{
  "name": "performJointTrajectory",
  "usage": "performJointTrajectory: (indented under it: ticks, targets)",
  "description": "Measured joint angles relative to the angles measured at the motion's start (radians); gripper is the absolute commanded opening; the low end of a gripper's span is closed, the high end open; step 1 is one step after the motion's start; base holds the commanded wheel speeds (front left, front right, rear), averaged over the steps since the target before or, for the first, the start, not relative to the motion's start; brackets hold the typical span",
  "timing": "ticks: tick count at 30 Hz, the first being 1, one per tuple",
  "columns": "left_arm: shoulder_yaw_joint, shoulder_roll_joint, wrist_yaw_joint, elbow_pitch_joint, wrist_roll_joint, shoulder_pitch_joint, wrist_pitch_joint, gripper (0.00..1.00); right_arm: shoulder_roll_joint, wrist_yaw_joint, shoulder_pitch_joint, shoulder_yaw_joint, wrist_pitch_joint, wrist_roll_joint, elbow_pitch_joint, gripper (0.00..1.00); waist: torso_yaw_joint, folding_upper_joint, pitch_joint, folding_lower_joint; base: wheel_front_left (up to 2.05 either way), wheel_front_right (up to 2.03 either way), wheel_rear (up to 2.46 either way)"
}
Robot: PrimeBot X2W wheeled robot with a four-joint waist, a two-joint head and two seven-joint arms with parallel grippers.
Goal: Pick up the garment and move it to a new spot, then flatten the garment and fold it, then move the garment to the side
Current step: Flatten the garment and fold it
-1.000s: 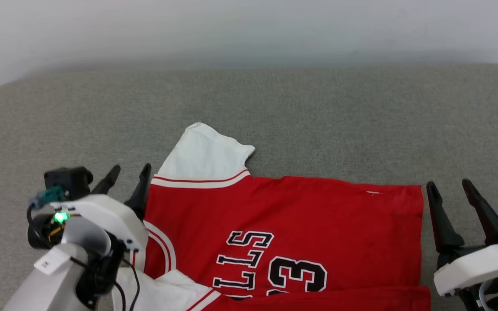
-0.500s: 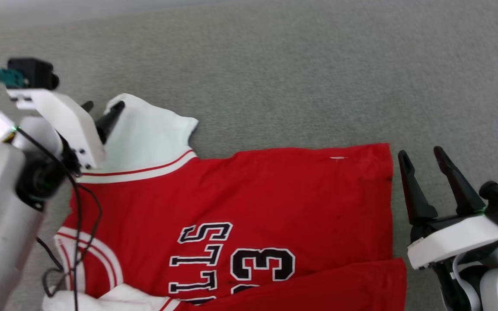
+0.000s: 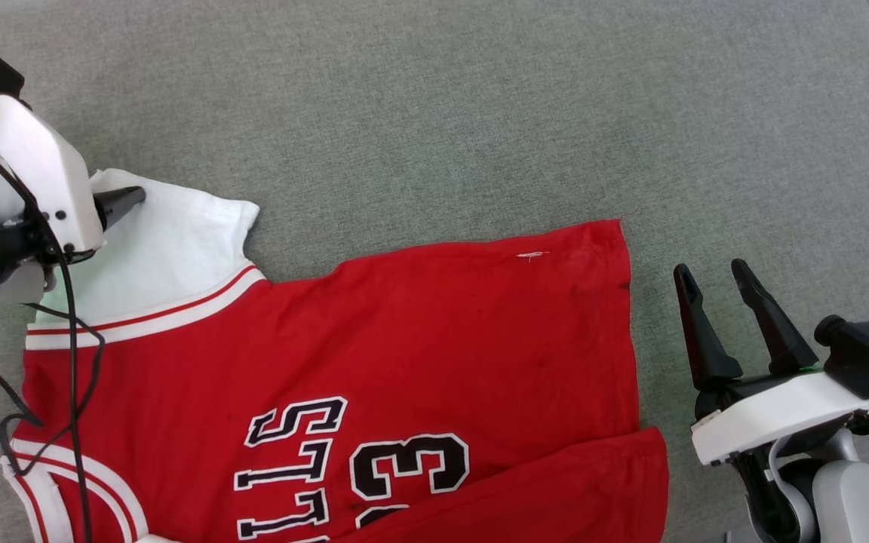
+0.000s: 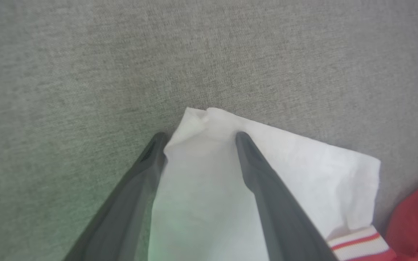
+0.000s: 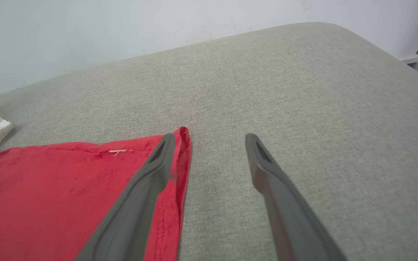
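Observation:
The garment (image 3: 419,332), a red jersey with white sleeves and black lettering, lies spread on the grey cushion (image 3: 434,113), its near edge folded over. In the left wrist view my open left gripper (image 4: 200,136) straddles the outer corner of the white sleeve (image 4: 296,170), one finger on each side. In the head view one of its fingers (image 3: 121,202) shows over that sleeve (image 3: 170,249) at the upper left. My right gripper (image 3: 711,270) stands open just right of the hem. In the right wrist view its left finger (image 5: 158,163) lies over the red hem corner (image 5: 183,145).
The grey cushion stretches wide behind and to the right of the jersey. Its rounded edge (image 5: 394,50) meets a white wall (image 5: 122,25) at the back. A black cable (image 3: 72,339) from my left arm hangs over the jersey's shoulder.
The head camera has tilted down and turned. My left gripper has moved from beside the collar out to the white sleeve's corner. The right gripper stays open beside the hem.

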Motion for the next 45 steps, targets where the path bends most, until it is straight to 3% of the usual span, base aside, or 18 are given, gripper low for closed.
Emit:
performJointTrajectory:
  ticks: [1, 3, 13, 25, 40, 41, 42, 43, 45]
  targets:
    - [-0.003, 0.001, 0.003, 0.001, -0.006, -0.005, 0.019, 0.95, 0.0, 0.0, 0.0, -0.002, -0.003, 0.004, 0.003, 1.0, -0.003, 0.0, 0.003, 0.0, 0.0, 0.0, 0.0]
    - [-0.005, 0.003, 0.007, -0.006, -0.006, -0.007, 0.03, 0.0, 0.0, 0.0, -0.003, -0.004, -0.003, 0.013, 0.008, 1.0, -0.006, 0.0, 0.009, 0.0, 0.0, 0.0, 0.0]
    - [-0.018, -0.024, -0.009, -0.004, 0.014, -0.005, -0.039, 0.0, -0.013, 0.0, -0.039, -0.036, 0.067, 0.084, 0.041, 1.0, 0.016, 0.0, -0.013, 0.0001, 0.0, 0.0, 0.0]
    - [-0.048, -0.095, -0.055, -0.081, 0.06, -0.021, -0.164, 0.0, -0.217, 0.0, -0.167, 0.016, 0.476, 0.219, 0.147, 1.0, 0.133, 0.0, -0.081, 0.0001, 0.0, 0.0, 0.0]
    - [-0.067, -0.124, -0.072, -0.172, 0.075, -0.022, -0.226, 0.0, -0.324, 0.0, -0.337, 0.143, 0.802, 0.271, 0.329, 1.0, 0.262, -0.0001, -0.037, 0.0, 0.0, 0.0, 0.0]
    - [-0.067, -0.124, -0.073, -0.172, 0.074, -0.019, -0.229, 0.0, -0.325, 0.0, -0.343, 0.146, 0.821, 0.273, 0.332, 0.44, 0.266, -0.0001, -0.035, 0.0, 0.0, 0.0, 0.0]
    - [-0.066, -0.125, -0.075, -0.172, 0.073, -0.015, -0.235, 0.0, -0.325, 0.0, -0.347, 0.148, 0.829, 0.275, 0.335, 0.12, 0.269, -0.0001, -0.034, 0.0, 0.0, 0.0, 0.0]
    - [-0.065, -0.127, -0.078, -0.17, 0.072, -0.011, -0.24, 0.0, -0.327, 0.0, -0.348, 0.149, 0.832, 0.276, 0.338, 0.0, 0.272, 0.0, -0.035, -0.0001, 0.0, 0.0, 0.0]
    - [-0.064, -0.132, -0.081, -0.165, 0.068, -0.005, -0.257, 0.0, -0.33, 0.0, -0.353, 0.154, 0.833, 0.284, 0.338, 0.0, 0.276, 0.0, -0.039, 0.0, 0.0, 0.0, 0.0]
